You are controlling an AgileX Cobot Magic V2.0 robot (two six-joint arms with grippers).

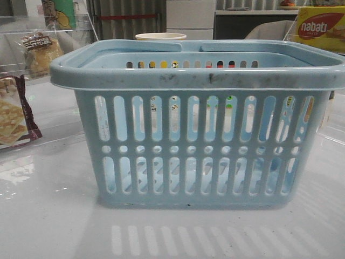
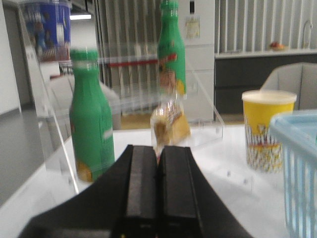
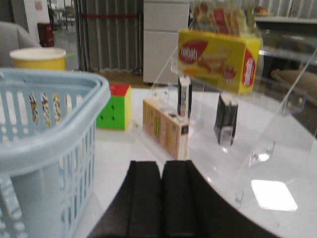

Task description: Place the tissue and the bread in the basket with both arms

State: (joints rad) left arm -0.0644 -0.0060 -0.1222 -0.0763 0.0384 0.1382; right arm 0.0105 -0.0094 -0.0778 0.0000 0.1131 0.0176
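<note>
1 basket (image 1: 199, 162), 1 bread (image 1: 39, 49), 2 tissue packs (image 3: 226, 119) (image 3: 184, 96), 2 green bottles (image 2: 90, 124) (image 2: 171, 54), 1 yellow cup (image 2: 267, 129), 1 cracker packet (image 1: 13, 116), 1 puzzle cube (image 3: 115, 106), 1 wafer box (image 3: 218, 59).

Bread (image 2: 171, 126) blurred; cracker packet (image 1: 13, 116) cut off.

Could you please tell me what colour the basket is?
The basket is light blue, clearest in the front view.

White cabinet (image 3: 166, 42), grey slatted wall (image 2: 257, 25), dark counter (image 2: 262, 74), grey chair (image 2: 292, 82)
</note>
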